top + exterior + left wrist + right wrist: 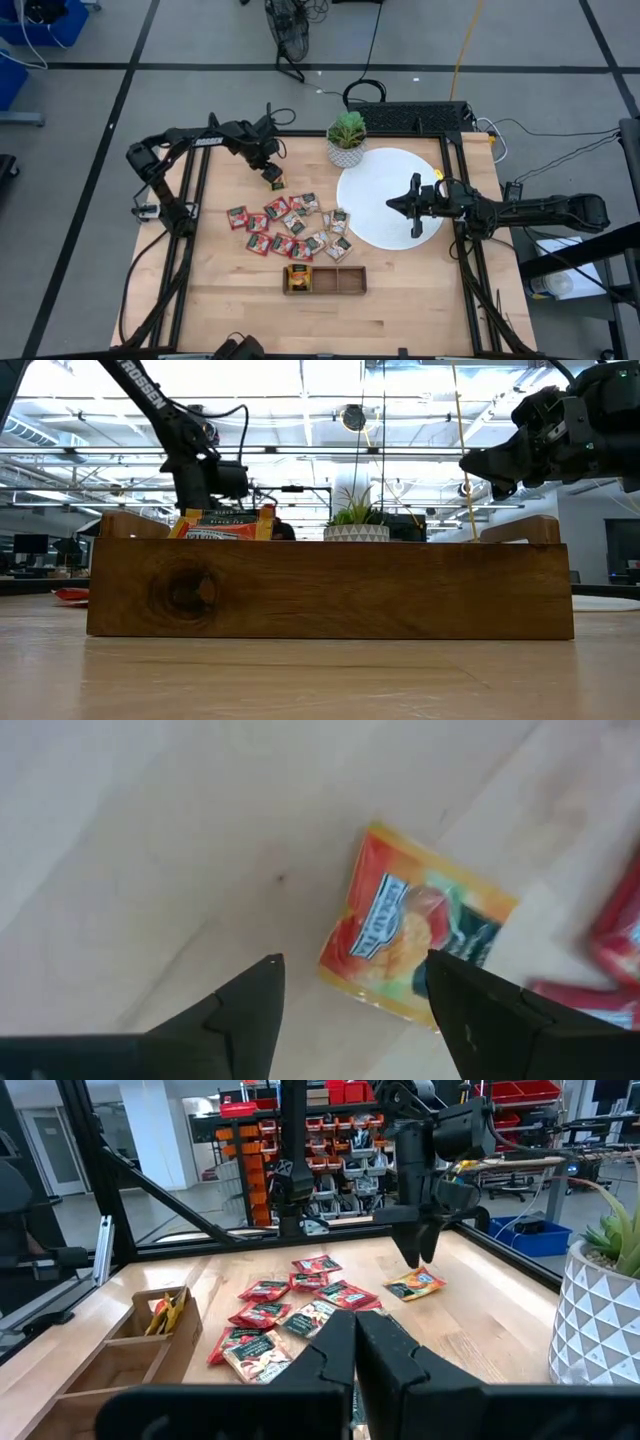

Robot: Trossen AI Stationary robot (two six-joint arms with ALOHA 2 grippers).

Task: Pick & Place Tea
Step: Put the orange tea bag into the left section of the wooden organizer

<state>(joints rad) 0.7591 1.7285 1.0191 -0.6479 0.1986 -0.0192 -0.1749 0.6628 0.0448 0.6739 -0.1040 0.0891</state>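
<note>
High view is showing the left gripper (272, 180) hovering with fingers spread over an orange-yellow sachet (275, 183) lying apart from the tea pile (290, 228), likely lining up a grasp. Right gripper (396, 206), fingers together, is waiting above the white disc (385, 170) beside that pile.

Looking straight down from high above; level, right in front of the wooden tray (330, 588); from each wrist. Tray also seen from above (325, 281).

You have a potted plant (346, 138) beside the white disc (385, 190) (touching, it seems), and a wooden tray (325, 281) nearer the table's (400, 310) front edge.
</note>
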